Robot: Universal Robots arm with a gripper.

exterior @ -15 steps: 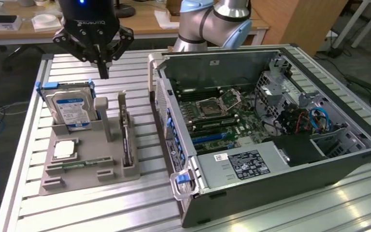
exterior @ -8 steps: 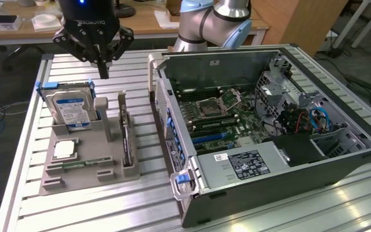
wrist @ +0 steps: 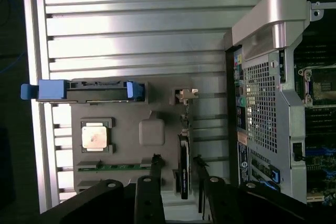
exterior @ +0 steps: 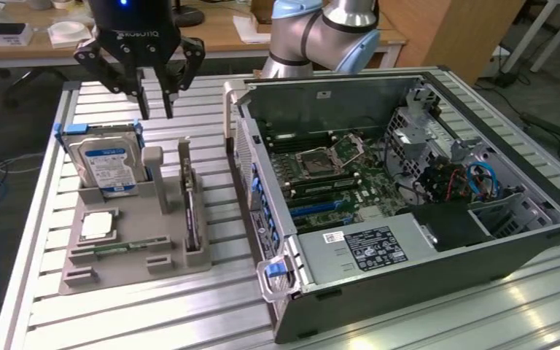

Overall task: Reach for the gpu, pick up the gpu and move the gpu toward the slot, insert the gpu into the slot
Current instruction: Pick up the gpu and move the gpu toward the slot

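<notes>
**Gripper held open above the parts holder**

At the exterior view's left, a hard drive [exterior: 110, 164] is seen standing in a gray holder [exterior: 134, 264]. Above it the gripper [exterior: 157, 113] is hung, its fingers spread apart with nothing between them. Just to the right, the gpu [exterior: 192, 211] is stood on edge in the same holder, untouched. Further right, the slot [exterior: 314, 208] is found on the motherboard inside the opened computer case [exterior: 436, 281].
</notes>
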